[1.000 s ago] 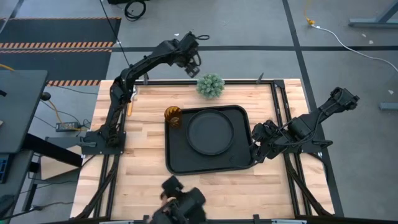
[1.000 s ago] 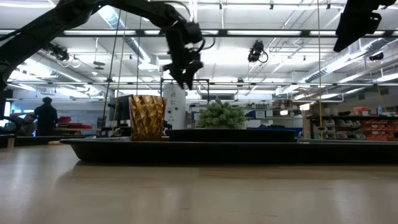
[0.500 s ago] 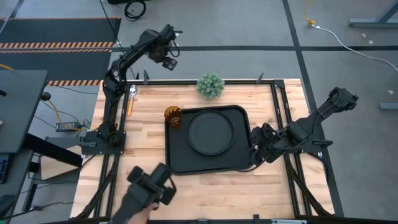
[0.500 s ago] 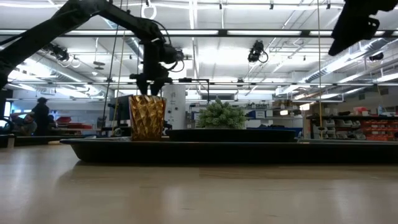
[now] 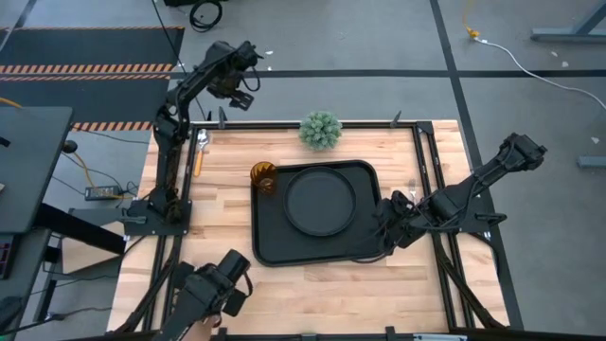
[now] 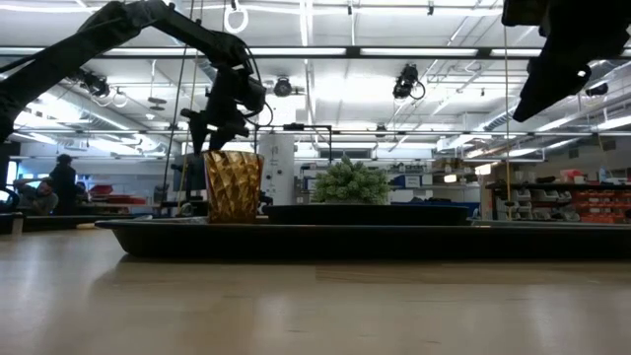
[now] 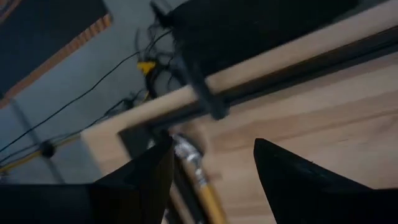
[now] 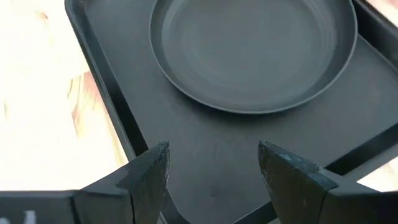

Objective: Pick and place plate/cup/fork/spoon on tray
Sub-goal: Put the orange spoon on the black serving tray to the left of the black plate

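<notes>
Already we see the round flat black plate (image 5: 321, 202) lying inside the large black rectangular tray (image 5: 275, 248), and the small translucent amber-brown tumbler, the cup (image 5: 263, 176), standing at the tray's far left corner, apparently just inside the rim. Of the cutlery we make out a utensil with a silver head and a yellowish-orange handle, most likely the spoon (image 5: 200, 152), lying on the wooden table (image 5: 218, 227) at its far left edge, well apart from the tray. We find the fork on the table just right of the tray, near the right frame rail.

Our left gripper (image 5: 234, 87) hangs high beyond the table's far left corner, its fingers (image 7: 292, 180) apart with nothing between them; its wrist camera looks down on that handle (image 7: 200, 183). Our right gripper (image 5: 390, 223) hovers over the tray's right rim, fingers (image 8: 283, 171) apart and empty, facing the plate (image 8: 252, 53).

We judge the spoon to be the next pick, and that is where things could go wrong. It lies flat and thin against the wood, close to the table frame, so a descent slightly off line could close on nothing or knock a finger on the rail. A grip near the handle's end could let it swing and slip on the way across. A low carry could also clip the light cup and tip it.
</notes>
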You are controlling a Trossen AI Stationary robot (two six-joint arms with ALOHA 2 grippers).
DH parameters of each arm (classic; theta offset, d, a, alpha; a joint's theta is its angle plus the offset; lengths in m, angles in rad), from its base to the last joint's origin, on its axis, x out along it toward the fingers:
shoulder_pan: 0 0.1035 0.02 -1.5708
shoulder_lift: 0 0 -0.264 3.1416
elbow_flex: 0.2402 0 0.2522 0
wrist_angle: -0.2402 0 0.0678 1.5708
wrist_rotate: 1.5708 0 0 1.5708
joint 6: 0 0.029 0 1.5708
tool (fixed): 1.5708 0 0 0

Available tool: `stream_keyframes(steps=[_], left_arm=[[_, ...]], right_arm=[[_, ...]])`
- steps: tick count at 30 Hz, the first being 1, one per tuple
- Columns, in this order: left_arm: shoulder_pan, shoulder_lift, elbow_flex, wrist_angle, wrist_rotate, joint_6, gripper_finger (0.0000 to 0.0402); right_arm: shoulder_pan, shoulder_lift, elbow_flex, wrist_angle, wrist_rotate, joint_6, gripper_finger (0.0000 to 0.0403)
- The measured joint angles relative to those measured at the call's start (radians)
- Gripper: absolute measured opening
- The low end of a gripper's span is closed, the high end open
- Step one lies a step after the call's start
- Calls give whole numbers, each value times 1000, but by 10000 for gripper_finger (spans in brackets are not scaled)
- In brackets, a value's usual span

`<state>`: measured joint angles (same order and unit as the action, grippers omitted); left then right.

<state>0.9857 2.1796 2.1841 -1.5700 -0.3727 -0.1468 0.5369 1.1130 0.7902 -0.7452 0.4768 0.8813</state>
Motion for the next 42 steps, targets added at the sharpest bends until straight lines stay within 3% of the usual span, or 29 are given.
stream_keyframes(steps=[7, 12, 17, 22, 29, 38, 42], left_arm=[[-20, -87, -150, 3, -36, -28, 227], [-13, -210, -425, 49, -47, -53, 227], [13, -380, -745, 249, -47, -52, 227], [76, -496, -970, 454, 76, -55, 226], [76, -475, -1001, 601, 154, -156, 200], [85, -376, -1001, 622, 33, -183, 157], [88, -334, -1001, 613, 26, -204, 150]], right_arm=[[21, 0, 0, -4, -9, -64, 251], [61, 0, 0, -5, -21, -98, 251], [90, 0, 0, -5, -30, -70, 251], [99, 0, 0, -3, -92, 5, 251], [107, 0, 0, 13, -138, 103, 251], [178, 0, 0, 12, -134, 145, 251], [198, 0, 0, 12, -133, 140, 251]])
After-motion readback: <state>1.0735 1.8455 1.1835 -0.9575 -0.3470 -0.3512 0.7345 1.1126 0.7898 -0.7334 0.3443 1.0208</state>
